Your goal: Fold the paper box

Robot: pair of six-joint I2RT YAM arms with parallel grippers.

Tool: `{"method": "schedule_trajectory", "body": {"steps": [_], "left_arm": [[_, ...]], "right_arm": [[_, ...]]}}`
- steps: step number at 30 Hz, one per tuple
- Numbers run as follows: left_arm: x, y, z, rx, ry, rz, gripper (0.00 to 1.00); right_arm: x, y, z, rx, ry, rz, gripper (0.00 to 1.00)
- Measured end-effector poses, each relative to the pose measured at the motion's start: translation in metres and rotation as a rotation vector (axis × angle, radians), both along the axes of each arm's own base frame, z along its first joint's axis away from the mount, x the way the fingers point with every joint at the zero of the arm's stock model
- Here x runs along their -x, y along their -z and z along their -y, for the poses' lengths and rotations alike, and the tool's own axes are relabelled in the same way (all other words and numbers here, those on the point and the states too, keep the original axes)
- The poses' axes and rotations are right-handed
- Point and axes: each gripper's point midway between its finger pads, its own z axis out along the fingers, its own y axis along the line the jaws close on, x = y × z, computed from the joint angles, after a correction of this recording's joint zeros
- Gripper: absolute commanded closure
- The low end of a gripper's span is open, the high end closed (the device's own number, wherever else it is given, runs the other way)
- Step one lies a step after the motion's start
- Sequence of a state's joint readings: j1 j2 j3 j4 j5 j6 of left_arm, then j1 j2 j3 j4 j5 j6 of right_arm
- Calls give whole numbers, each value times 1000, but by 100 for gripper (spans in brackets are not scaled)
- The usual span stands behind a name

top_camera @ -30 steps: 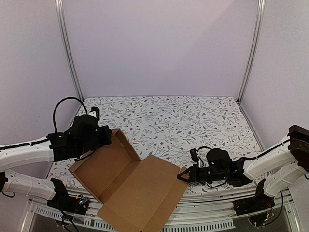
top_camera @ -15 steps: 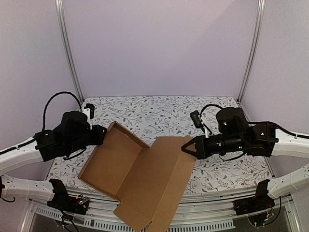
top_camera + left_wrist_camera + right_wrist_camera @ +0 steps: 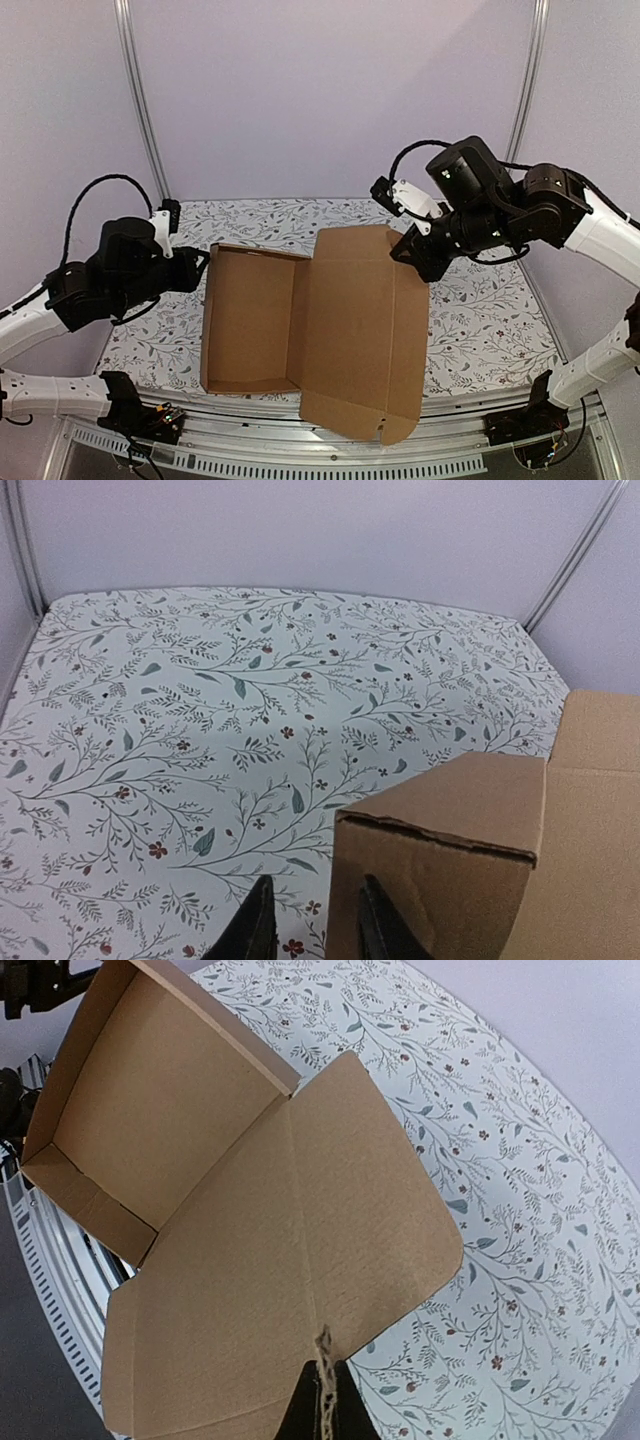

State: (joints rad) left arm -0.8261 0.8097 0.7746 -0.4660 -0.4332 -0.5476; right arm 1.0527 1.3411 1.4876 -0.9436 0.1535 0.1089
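Note:
The paper box lies open on the flowered table, its shallow tray at the left and its wide lid panel raised at the right. My right gripper is shut on the lid's far right edge and holds it up. In the right wrist view the right gripper pinches the corrugated edge of the paper box. My left gripper stands open at the tray's far left corner. In the left wrist view the left gripper has its fingers apart beside the corner wall of the paper box.
The table has a leaf-and-flower cloth. White walls with metal posts close it in at left, right and back. The lid's near corner reaches over the front rail.
My right arm has risen and swung back, lifting the lid and turning the box square to the table. My left gripper has opened and drawn back from the tray wall.

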Motion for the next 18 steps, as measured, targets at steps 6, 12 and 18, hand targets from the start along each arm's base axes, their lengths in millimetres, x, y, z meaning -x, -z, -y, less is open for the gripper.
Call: {"method": "schedule_trajectory", "body": {"steps": [6, 12, 18], "left_arm": [[2, -6, -1, -15, 15, 7, 72], [4, -10, -2, -13, 21, 17, 71], [7, -16, -6, -5, 23, 37, 71]], "right_arm": [[-19, -58, -6, 101, -90, 177, 100], [-28, -78, -10, 192, -167, 278, 100], [-35, -82, -7, 317, -264, 392, 100]]}}
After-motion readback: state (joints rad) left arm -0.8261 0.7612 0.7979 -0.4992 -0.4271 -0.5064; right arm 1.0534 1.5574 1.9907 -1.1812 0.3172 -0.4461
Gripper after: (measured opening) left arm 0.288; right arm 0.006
